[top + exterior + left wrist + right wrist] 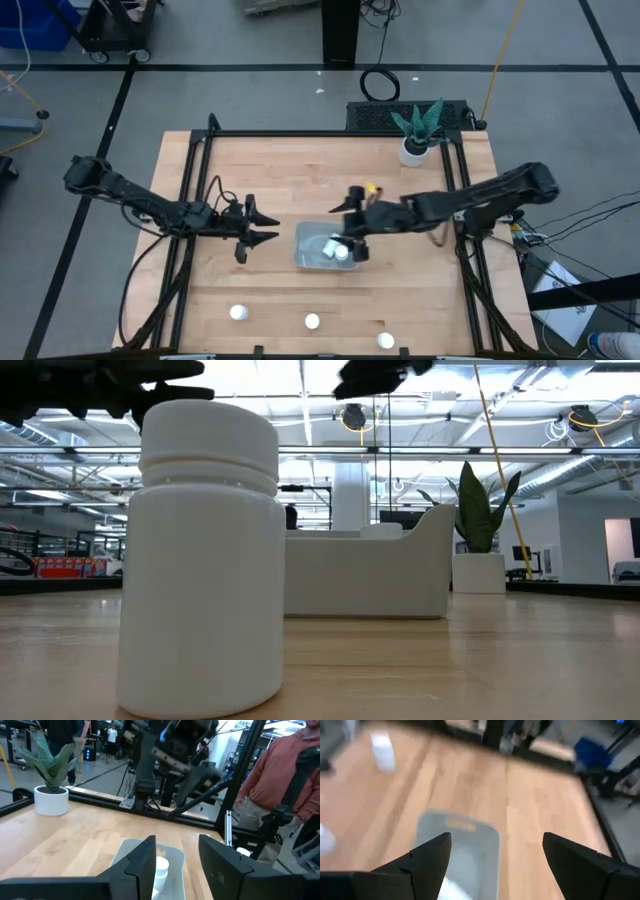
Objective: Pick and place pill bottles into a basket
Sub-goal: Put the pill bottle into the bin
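Scene: two dark arms meet over a wooden worktop [300, 190], seen from above; a person in a red-orange shirt stands beyond the frame rail at the right of the left wrist view.

Right tool [350, 224]: hangs over the right end of the basket at frame centre, fingers spread wide and empty, as the right wrist view confirms.

Left tool [262, 224]: waits just left of the basket, its two fingers apart and holding nothing.

Basket [305, 245]: a pale grey-blue tray at the centre of the high view; two pill bottles [334, 250] sit in its right end, close together. One stands upright and the other lies on its side.

Bottles left out: three pill bottles stand along the bottom edge of the high view, at lower left [238, 312], lower centre [312, 321] and lower right [386, 340], well apart from each other and from the basket. One fills the left of the low view.

Progress: judged two of five placed.

Risk: the right tool's open fingers are well above the basket's wall and the bottles inside; a careless descent could knock them or drag the light tray. Both tools are close together across the basket, so moving at once could bring a clash.

Bystander object: a white plant pot [414, 150] with a green plant stands at upper right, clear of the work.
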Motion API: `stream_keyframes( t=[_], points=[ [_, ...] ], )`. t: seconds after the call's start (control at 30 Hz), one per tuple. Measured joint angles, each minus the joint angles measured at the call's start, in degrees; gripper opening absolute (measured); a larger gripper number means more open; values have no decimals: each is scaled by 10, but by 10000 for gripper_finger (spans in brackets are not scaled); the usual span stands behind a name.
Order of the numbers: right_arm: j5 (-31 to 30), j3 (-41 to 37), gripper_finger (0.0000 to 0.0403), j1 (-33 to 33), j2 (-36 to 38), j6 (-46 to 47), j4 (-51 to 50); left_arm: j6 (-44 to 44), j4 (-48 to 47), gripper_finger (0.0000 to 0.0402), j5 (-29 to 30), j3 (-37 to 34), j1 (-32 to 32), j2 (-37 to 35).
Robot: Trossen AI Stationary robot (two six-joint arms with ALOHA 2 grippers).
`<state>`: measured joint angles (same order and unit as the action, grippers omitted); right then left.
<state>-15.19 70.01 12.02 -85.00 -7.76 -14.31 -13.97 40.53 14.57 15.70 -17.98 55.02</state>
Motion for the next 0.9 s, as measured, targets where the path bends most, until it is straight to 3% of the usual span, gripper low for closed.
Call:
stream_keyframes(
  t=[0.33,0.57,0.77,0.9],
  points=[
    [82,182,307,-40,-145,-19,-227,15,27,147,5,-2,-21,-15],
    [126,312,280,-53,-229,-42,-361,-11,62,147,-3,-73,-32,-68],
    [126,357,262,-53,-285,-82,-396,-38,149,138,5,-146,-32,-102],
    [122,357,258,-51,-317,-109,-408,-48,154,137,2,-151,-32,-112]
  ],
)
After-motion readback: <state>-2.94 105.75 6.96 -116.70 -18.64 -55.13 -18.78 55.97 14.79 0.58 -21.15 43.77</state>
